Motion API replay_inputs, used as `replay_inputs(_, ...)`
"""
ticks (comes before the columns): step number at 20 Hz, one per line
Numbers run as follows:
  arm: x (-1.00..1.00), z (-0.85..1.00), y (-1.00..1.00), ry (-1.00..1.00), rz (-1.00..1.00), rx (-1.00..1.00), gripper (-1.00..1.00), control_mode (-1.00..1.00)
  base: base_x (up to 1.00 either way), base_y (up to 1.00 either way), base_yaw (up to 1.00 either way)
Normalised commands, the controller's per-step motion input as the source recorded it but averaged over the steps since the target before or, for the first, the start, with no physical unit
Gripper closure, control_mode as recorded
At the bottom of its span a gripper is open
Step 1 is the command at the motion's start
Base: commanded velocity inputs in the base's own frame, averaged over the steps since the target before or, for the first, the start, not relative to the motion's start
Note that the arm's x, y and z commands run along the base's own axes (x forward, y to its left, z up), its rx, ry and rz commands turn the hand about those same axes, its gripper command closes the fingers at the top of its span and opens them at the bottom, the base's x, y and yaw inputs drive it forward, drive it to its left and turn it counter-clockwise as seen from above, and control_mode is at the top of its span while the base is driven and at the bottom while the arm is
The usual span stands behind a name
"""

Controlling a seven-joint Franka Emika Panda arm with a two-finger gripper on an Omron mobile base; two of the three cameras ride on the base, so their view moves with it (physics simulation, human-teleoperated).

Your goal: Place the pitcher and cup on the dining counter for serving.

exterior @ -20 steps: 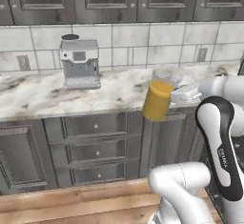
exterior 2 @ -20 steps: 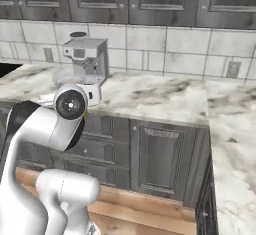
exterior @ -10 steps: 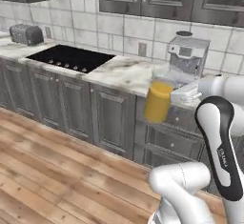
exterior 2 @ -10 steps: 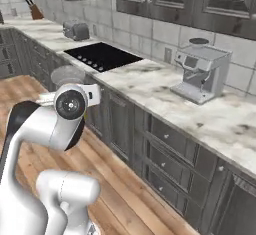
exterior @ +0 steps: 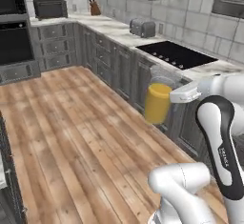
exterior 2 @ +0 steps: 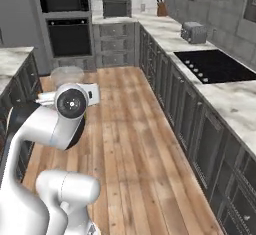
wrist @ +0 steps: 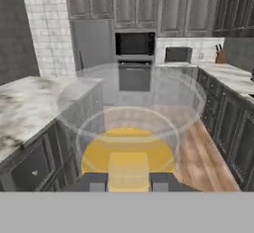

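Wood floor [exterior: 71,137] fills most of the kitchen, w/ the dining surface [wrist: 30,103] marble top off to the side in hand view. Arm [exterior: 221,137] carries the pitcher [exterior: 158,99] mid-air over the floor, orange liquid inside. Jaws [wrist: 128,181] clamped on the pitcher, narrow gap, 2 tips hugging its wall.

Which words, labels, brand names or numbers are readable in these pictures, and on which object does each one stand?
Small vertical white lettering on the dark forearm cover of the arm: too blurred to read.
Pitcher, toaster, microwave: no readable text.
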Motion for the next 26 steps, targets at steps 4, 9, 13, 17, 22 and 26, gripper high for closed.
replay_inputs(4,0.00,0.00,0.00,0.00,0.00,0.00,1.00,1.00,0.30,0.72,0.69)
replay_inputs(9,0.00,0.00,0.00,0.00,0.00,0.00,1.00,1.00,0.51,0.44,0.72)
replay_inputs(13,0.00,0.00,0.00,0.00,0.00,0.00,1.00,1.00,0.96,0.02,0.65)
replay_inputs(17,0.00,0.00,0.00,0.00,0.00,0.00,1.00,1.00,1.00,-0.52,0.52)
replay_inputs(22,0.00,0.00,0.00,0.00,0.00,0.00,1.00,1.00,1.00,-0.70,0.51)
replay_inputs(26,0.00,0.00,0.00,0.00,0.00,0.00,1.00,1.00,0.94,-0.35,0.76)
